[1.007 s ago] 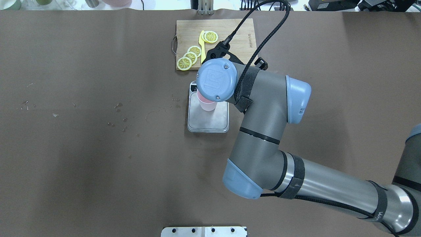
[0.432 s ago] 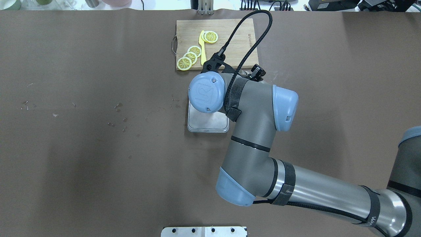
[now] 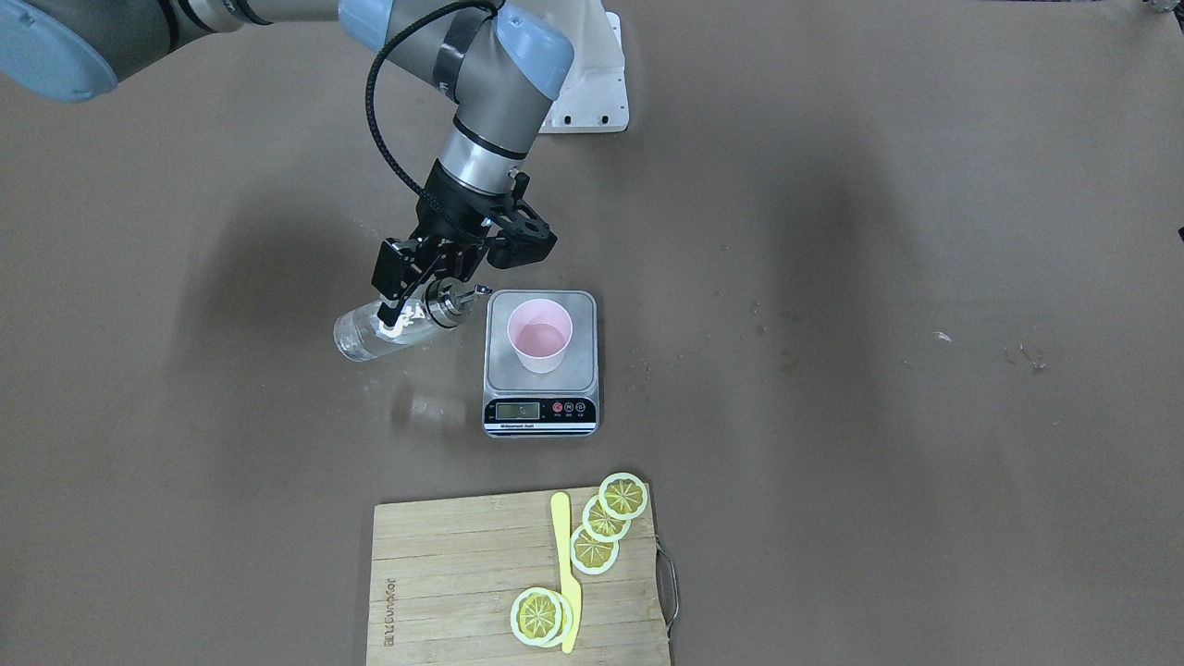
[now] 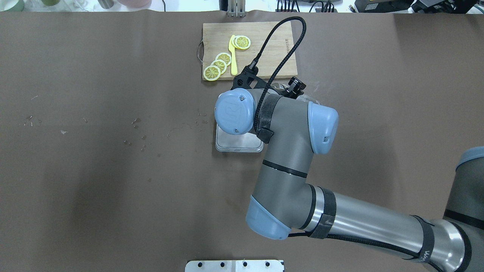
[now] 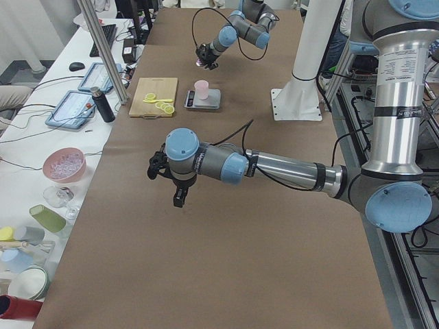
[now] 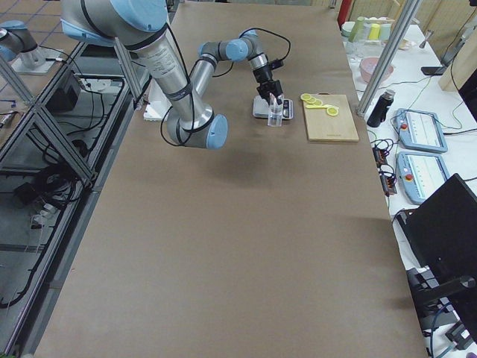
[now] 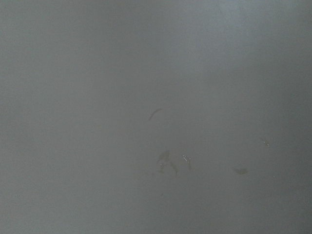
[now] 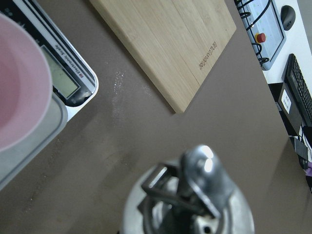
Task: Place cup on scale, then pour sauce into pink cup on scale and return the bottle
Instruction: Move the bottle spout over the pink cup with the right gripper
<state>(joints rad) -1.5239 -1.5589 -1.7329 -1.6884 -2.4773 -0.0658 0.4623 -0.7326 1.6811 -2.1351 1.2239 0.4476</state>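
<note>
Two arms are over the brown tabletop (image 3: 832, 277), well apart from each other. The right arm (image 3: 490, 83) reaches in from the robot's base and bends down at the wrist. Its right gripper (image 3: 405, 314) has its jaws clamped on the shoulder of a small clear glass bottle (image 3: 370, 338), which it holds off the tabletop just beside the scale. The left arm (image 5: 274, 168) stretches low and nearly level, far from the task's things. The left gripper (image 5: 175, 192) hangs over bare tabletop, and whether its jaws are open or closed cannot be told.

The round blue joint cap (image 4: 230, 112) on the right wrist carries an embossed "UR" mark. A line of burned-in brand lettering (image 8: 209, 51) runs along one short edge of the pale wooden cutting board (image 3: 444, 573), but it cannot be read with certainty. The digits on the scale's LCD display (image 3: 517, 410) are too small to read.

The bottle is tilted well over. In the front-facing view its long axis runs from the base at the lower left to the shiny metal spout cap (image 3: 453, 301) at the upper right. The spout points towards the flat silver-grey digital kitchen scale (image 3: 541, 381) and stops beside its edge, not over the cup. The small pale pink plastic cup (image 3: 539, 338) stands upright on the scale's platform, mouth up.

Yellow lemon slices (image 3: 593, 549) and a yellow plastic knife (image 3: 564, 573) lie on the board.
</note>
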